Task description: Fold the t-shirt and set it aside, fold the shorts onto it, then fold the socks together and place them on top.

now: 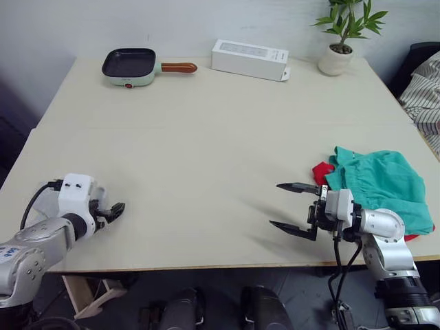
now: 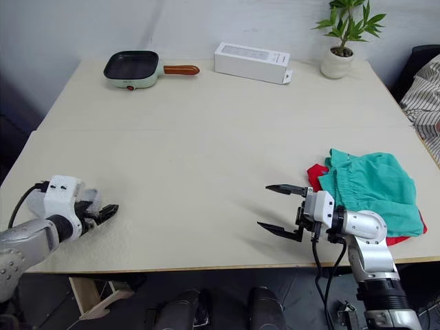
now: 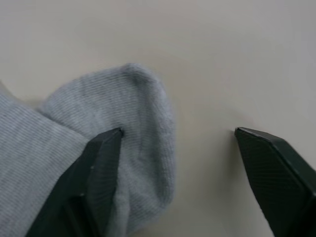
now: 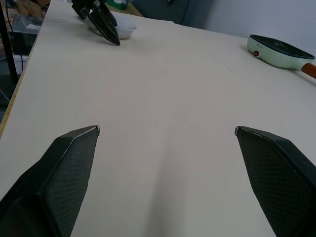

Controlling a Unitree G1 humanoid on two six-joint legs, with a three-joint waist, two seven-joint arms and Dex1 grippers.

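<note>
Holding the left gripper (image 1: 112, 210) low over the near left corner of the table (image 1: 206, 137), with its fingers parted and not clamping anything. Touching the light grey socks (image 3: 98, 148) with one fingertip there, the knit lying bunched on the tabletop and reaching partly into the gap between the fingers. Judging this as lining up for a grasp, not yet a hold.

Keeping the right gripper (image 1: 275, 204) spread wide and empty just above bare tabletop near the front edge, pointing toward the middle of the table.

Looking just beyond and to the right of that gripper: finding the teal shorts (image 1: 381, 182) lying on top of the red t-shirt (image 1: 320, 172), with red showing only as a corner at the left of the pile and a thin sliver under its near right edge. Reading the first two steps as done, though loosely, with the shorts looking rumpled and not flat.

Leaving for later: gathering the socks, folding them together, carrying them across the table, well apart from the pile as they are, and setting them on the shorts.

Noting along the far edge a mint-green frying pan (image 1: 130, 67) with a wooden handle, a long white box (image 1: 249, 59) and a potted plant (image 1: 340, 41), all well clear of the work.
</note>
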